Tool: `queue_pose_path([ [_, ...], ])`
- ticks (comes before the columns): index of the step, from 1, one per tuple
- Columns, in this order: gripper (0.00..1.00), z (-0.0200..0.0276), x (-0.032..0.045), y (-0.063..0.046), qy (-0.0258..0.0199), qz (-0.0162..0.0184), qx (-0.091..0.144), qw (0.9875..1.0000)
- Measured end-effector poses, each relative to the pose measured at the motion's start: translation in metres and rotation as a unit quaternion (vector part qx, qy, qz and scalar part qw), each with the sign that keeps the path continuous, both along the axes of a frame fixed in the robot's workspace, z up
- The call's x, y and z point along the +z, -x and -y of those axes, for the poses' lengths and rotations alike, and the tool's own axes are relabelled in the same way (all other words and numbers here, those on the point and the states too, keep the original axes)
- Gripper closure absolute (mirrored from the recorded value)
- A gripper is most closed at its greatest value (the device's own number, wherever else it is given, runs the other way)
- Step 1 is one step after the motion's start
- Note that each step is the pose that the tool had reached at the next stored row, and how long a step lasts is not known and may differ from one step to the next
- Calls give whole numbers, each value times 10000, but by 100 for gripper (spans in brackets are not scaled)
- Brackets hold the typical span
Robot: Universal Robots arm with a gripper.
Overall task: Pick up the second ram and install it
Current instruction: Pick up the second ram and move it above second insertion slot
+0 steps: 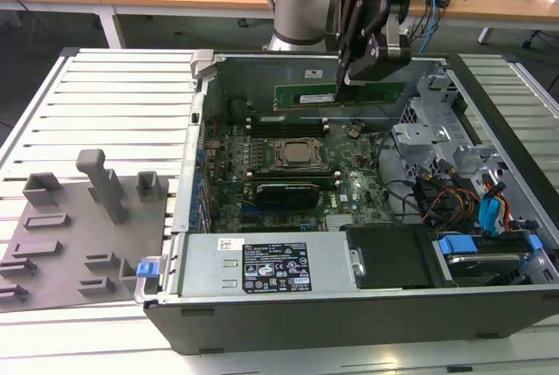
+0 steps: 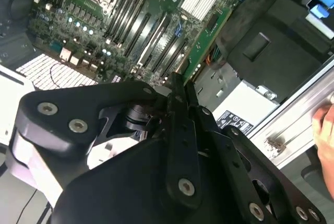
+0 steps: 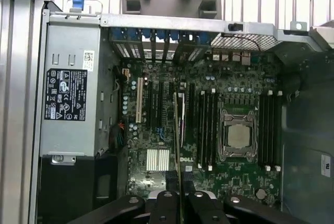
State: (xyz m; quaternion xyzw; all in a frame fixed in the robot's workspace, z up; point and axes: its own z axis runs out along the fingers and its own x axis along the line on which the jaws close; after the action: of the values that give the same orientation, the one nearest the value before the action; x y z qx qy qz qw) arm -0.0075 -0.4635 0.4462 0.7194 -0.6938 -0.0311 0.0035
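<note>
Item: my gripper (image 1: 347, 78), fingers clamped on the second ram (image 1: 384, 93), stick level; motherboard (image 1: 345, 190) and processor socket (image 1: 295, 154) beneath it.

A lab: slatted workbench (image 1: 113, 95), open computer case (image 1: 349, 318).

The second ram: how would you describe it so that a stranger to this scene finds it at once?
Look at the open computer case in the exterior view; the gripper hangs over its motherboard. It grips the second ram, a long, thin green stick held on edge in the air, unlike the black slots fixed on the board.
</note>
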Motion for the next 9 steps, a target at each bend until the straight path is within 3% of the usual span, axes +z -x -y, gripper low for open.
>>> queue_pose_path([
  [5, 86, -60, -10, -175, 0, -5, 0, 10000],
  [6, 86, -111, -30, -229, -3, -7, -3, 10000],
  [9, 86, -227, -111, -230, -24, -6, -12, 10000],
])
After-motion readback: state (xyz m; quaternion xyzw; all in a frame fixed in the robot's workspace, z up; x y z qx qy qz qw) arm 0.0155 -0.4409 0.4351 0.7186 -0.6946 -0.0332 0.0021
